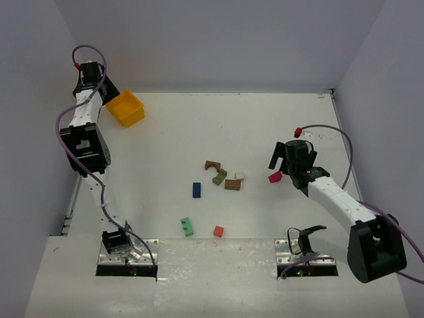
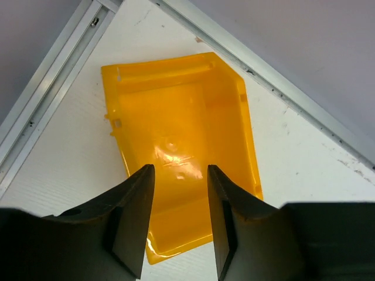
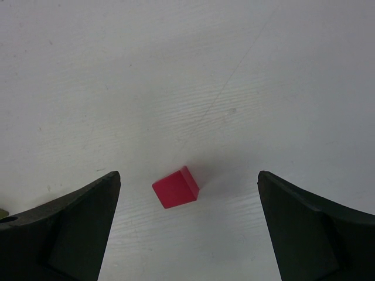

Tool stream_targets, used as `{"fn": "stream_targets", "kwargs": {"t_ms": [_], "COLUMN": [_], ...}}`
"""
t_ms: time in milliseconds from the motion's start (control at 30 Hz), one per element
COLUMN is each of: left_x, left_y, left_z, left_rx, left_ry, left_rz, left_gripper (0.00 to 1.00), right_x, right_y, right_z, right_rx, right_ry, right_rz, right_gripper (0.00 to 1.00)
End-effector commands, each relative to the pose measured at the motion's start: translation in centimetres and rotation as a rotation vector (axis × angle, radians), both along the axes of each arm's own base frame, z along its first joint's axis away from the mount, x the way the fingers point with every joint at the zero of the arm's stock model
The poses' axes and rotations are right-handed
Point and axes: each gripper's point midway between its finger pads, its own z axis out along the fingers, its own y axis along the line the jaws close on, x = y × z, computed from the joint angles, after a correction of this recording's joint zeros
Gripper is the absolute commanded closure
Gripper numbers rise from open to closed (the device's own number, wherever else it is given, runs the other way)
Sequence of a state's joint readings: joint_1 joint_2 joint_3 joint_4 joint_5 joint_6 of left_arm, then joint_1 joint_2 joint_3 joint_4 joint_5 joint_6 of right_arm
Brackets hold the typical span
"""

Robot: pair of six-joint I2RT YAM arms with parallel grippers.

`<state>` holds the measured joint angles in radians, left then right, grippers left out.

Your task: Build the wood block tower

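Right wrist: right gripper (image 3: 187,173) wide apart, empty, over magenta block (image 3: 174,188); its base cut off below.

White table (image 1: 172,139), grey-lilac walls (image 1: 218,40) on three sides, aluminium rail (image 2: 47,79) along its edge, even light

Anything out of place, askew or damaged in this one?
Nothing looks damaged. The yellow bin sits empty at the far left corner, skewed to the edges of the table. The blocks lie loose, none stacked; the magenta block lies apart to the right of the rest.
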<state>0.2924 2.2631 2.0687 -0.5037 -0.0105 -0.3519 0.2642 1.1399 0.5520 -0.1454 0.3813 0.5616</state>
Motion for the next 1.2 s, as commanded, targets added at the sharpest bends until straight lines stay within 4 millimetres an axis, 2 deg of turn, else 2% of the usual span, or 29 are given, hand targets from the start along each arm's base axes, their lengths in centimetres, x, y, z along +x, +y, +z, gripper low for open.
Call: {"fn": "stream_targets", "kwargs": {"t_ms": [0, 67, 133, 167, 200, 267, 300, 333, 367, 433, 467, 533, 567, 600, 667, 700, 800, 967, 1033, 1167], "left_x": [1.2, 1.1, 0.8, 0.5, 0.0, -0.6, -1.5, -2.1, -2.9, -4.8, -6.7, -9.0, -9.9, -11.8, -14.5, -16.0, -18.3, -20.1, -20.3, -20.4], "left_y": [0.3, -0.5, -1.2, -1.7, -2.6, -4.3, -6.2, -9.6, -11.2, -16.9, -19.5, -22.7, -24.6, -26.0, -28.5, -30.6, -34.2, -35.8, -35.1, -34.6], "left_z": [3.3, 5.4, 7.8, 10.4, 13.1, 15.9, 18.6, 20.2, 22.9, 24.9, 27.8, 29.0, 26.9, 28.3, 25.2, 26.3, 20.7, 13.6, 11.9, 10.5], "left_rx": [0.011, -0.003, -0.007, -0.008, -0.004, 0.013, 0.048, 0.082, 0.130, 0.174, 0.139, 0.052, -0.005, -0.009, -0.015, -0.025, -0.017, -0.003, 0.015, 0.040], "left_ry": [-0.088, -0.122, -0.161, -0.209, -0.260, -0.308, -0.354, -0.386, -0.440, -0.519, -0.608, -0.689, -0.670, -0.725, -0.711, -0.769, -0.673, -0.530, -0.493, -0.465], "left_rz": [0.007, -0.026, -0.049, -0.061, -0.077, -0.096, -0.111, -0.152, -0.148, -0.221, -0.302, -0.401, -0.424, -0.399, -0.388, -0.447, -0.530, -0.550, -0.525, -0.514], "left_gripper": [0.58, 0.36, 0.05, 0.00, 0.00, 0.00, 0.00, 0.00, 0.00, 0.00, 0.00, 0.00, 0.00, 0.00, 0.00, 0.00, 0.00, 0.00, 0.00, 0.00], "right_x": [-0.1, -0.1, -0.1, -0.1, 0.0, 0.0, 0.1, 0.1, 0.0, -0.3, -0.4, -0.6, -0.8, -0.9, -1.1, -1.2, -1.3, -1.3, -0.9, -0.7], "right_y": [0.0, 0.0, 0.1, 0.2, 0.3, 0.7, 1.1, 1.4, 1.5, 1.7, 1.7, 1.7, 1.7, 1.8, 2.1, 2.2, 2.3, 2.7, 3.0, 3.9], "right_z": [1.0, 1.7, 2.1, 2.4, 2.7, 3.0, 3.3, 3.6, 3.7, 3.7, 3.9, 4.0, 4.0, 4.2, 4.3, 4.1, 4.0, 3.2, 3.5, 3.3], "right_rx": [0.018, 0.026, 0.032, 0.038, 0.044, 0.060, 0.072, 0.082, 0.089, 0.100, 0.105, 0.109, 0.109, 0.113, 0.126, 0.133, 0.143, 0.156, 0.159, 0.171], "right_ry": [-0.039, -0.063, -0.078, -0.091, -0.108, -0.129, -0.145, -0.161, -0.165, -0.172, -0.183, -0.191, -0.194, -0.207, -0.231, -0.238, -0.240, -0.228, -0.227, -0.200], "right_rz": [-0.015, -0.010, -0.006, 0.001, 0.007, 0.026, 0.046, 0.065, 0.075, 0.086, 0.086, 0.086, 0.089, 0.104, 0.119, 0.125, 0.128, 0.146, 0.156, 0.197], "right_gripper": [0.01, 0.01, 0.01, 0.01, 0.01, 0.01, 0.01, 0.01, 0.01, 0.01, 0.01, 0.01, 0.01, 0.01, 0.01, 0.01, 0.01, 0.01, 0.01, 0.01]}}
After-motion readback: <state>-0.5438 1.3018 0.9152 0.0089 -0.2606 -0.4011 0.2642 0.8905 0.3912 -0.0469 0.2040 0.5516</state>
